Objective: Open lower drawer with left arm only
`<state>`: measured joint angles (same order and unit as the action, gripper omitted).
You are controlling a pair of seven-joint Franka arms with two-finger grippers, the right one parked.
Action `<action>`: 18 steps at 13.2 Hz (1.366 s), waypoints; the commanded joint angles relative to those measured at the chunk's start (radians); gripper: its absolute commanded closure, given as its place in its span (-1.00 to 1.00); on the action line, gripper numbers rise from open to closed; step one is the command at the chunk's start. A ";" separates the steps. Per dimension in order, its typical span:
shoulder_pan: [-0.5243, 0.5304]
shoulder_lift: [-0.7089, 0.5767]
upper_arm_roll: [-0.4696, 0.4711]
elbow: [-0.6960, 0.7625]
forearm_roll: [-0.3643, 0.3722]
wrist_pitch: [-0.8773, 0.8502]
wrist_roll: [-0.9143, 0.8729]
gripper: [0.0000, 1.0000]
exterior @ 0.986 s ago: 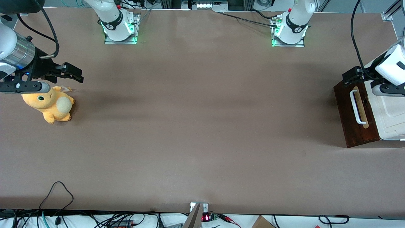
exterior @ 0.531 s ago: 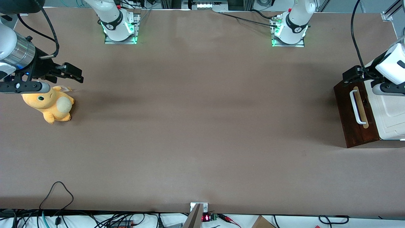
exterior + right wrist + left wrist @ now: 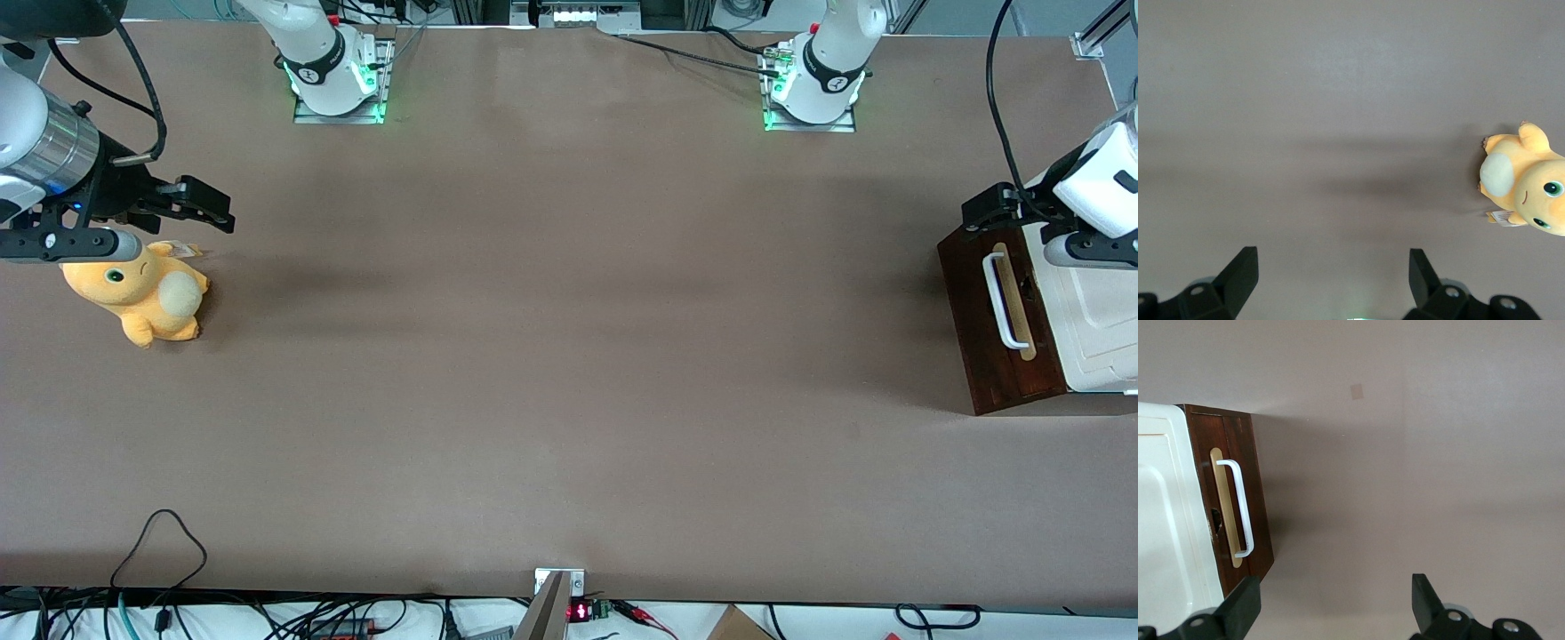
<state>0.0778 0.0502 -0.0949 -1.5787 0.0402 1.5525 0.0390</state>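
The lower drawer [image 3: 987, 333] has a dark brown wooden front with a long white bar handle [image 3: 999, 302] on a tan strip. It looks shut, flush with the cabinet. It also shows in the left wrist view [image 3: 1251, 513], with its handle [image 3: 1239, 510]. The left arm's black gripper [image 3: 989, 213] hovers over the end of the drawer front that is farther from the front camera. In the wrist view the gripper [image 3: 1333, 607] is open and empty, its fingers [image 3: 1241, 610] wide apart above bare table beside the drawer front.
A cream-white panel [image 3: 1098, 320] adjoins the drawer front, toward the working arm's end of the table. An orange plush toy [image 3: 142, 293] lies toward the parked arm's end. A black cable loop [image 3: 160, 533] rests near the table's front edge.
The left arm's white wrist block has stayed practically still. The gripper stays at about the same spot over the drawer front. The drawer has not moved.
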 commanded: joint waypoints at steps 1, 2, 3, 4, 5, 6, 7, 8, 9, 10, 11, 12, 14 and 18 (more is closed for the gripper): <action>0.005 0.010 -0.003 0.014 -0.011 -0.019 0.041 -1.00; 0.005 0.011 -0.003 0.003 -0.008 -0.019 0.042 -1.00; 0.005 0.011 -0.006 -0.007 0.001 -0.019 0.036 -1.00; 0.004 0.011 -0.017 -0.006 0.060 -0.019 0.035 -1.00; 0.004 0.013 -0.044 -0.006 0.110 -0.019 0.026 -1.00; 0.002 0.013 -0.064 -0.007 0.163 -0.020 0.000 -1.00; 0.002 0.014 -0.089 -0.012 0.212 -0.025 -0.028 -1.00; 0.002 0.022 -0.120 -0.026 0.286 -0.038 -0.059 -1.00; 0.000 0.025 -0.149 -0.049 0.356 -0.040 -0.094 -1.00; 0.000 0.025 -0.185 -0.087 0.433 -0.042 -0.153 -1.00; 0.000 0.023 -0.222 -0.136 0.516 -0.042 -0.225 -1.00; 0.000 0.023 -0.258 -0.197 0.593 -0.043 -0.310 -1.00; -0.001 0.025 -0.304 -0.317 0.720 -0.043 -0.468 -1.00; -0.016 0.079 -0.330 -0.498 0.918 -0.031 -0.729 -1.00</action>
<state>0.0667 0.1133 -0.4203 -1.9999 0.8582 1.5106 -0.5959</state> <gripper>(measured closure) 0.000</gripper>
